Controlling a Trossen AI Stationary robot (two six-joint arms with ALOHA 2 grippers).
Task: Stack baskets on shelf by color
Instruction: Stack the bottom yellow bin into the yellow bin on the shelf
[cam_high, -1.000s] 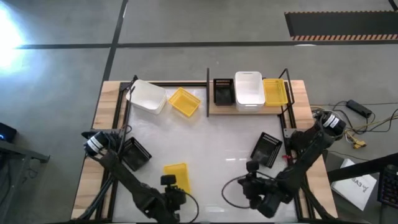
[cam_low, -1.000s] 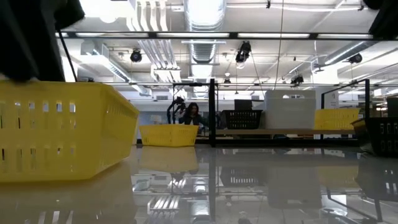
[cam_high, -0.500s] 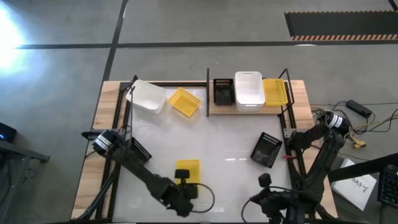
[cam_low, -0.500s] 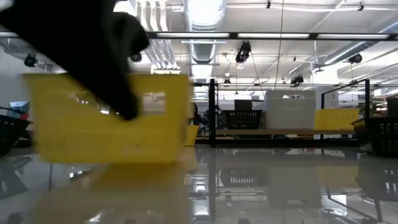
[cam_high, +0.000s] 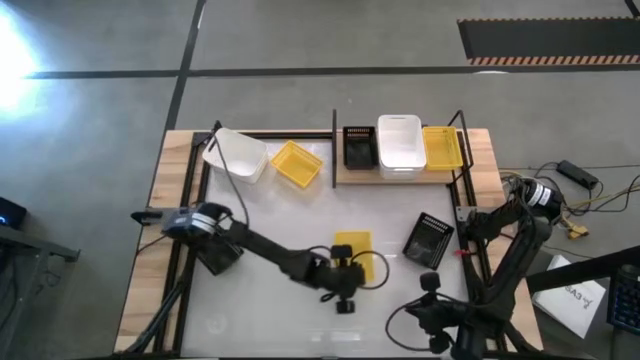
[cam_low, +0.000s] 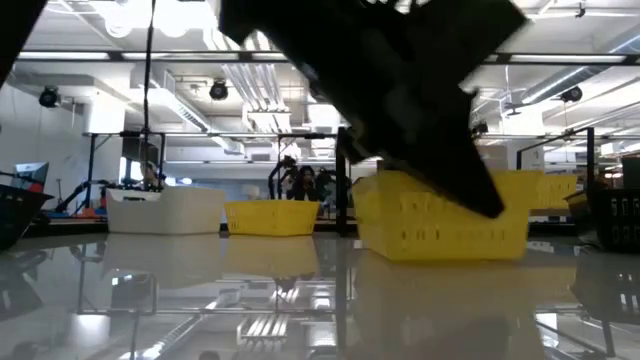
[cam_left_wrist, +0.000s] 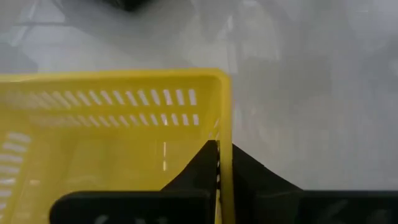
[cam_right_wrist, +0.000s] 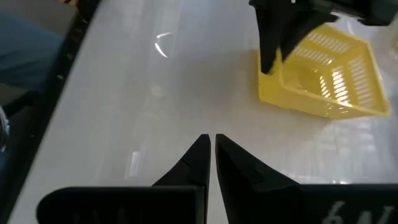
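Right now our left gripper pinches the yellow basket by its rim wall, mid-table, short of the shelf. That rim hold leaves its base free for nesting. Our right gripper waits nearby, fingers nearly together, empty.

The yellow basket has been carried by the left claw, clamped on its wall, from the near-left part of the surface toward its middle. The right claw has been drawn back to the near edge.
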